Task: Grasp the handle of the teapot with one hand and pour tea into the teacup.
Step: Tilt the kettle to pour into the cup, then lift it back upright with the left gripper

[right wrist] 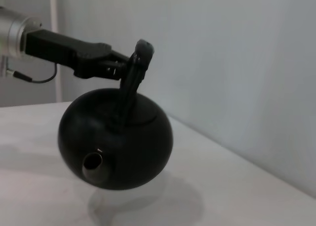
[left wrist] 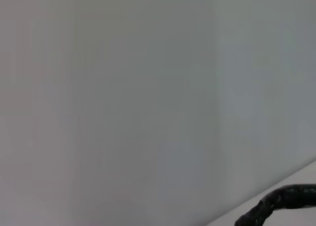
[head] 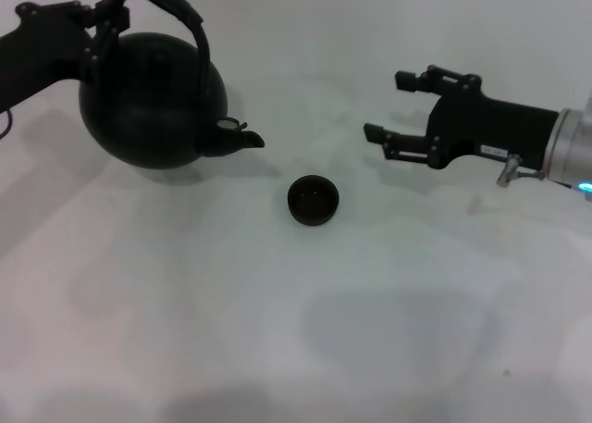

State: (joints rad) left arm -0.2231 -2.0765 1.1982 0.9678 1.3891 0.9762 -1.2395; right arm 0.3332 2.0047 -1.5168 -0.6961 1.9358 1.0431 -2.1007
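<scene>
While the teapot hangs tilted off the worktop, the parts read as follows.

Left end effector (head: 100, 27): clamped on the handle (head: 180, 11), near one end of the arch; its arm enters from the left.
Teapot (head: 148, 99): lifted and tipped, lid knob hidden; in the right wrist view a shadow lies under it on the worktop (head: 296, 349).
Spout (head: 242, 138): points toward the teacup, its tip short of the rim.
Teacup (head: 313, 200): stands upright on the worktop, between the teapot and the right end effector, apart from both.
Right end effector (head: 387, 106): hovers idle beyond the teacup, fingers spread wide, holding nothing.
Handling (judged): the pot looks rigid and heavy, with a matte skin that should not slip; held off-centre on a bail, it may swing. The handle is the proper hold. The teacup looks light, easily knocked.
Writing: a small pale label on the right arm, not legible; none on pot or cup.
</scene>
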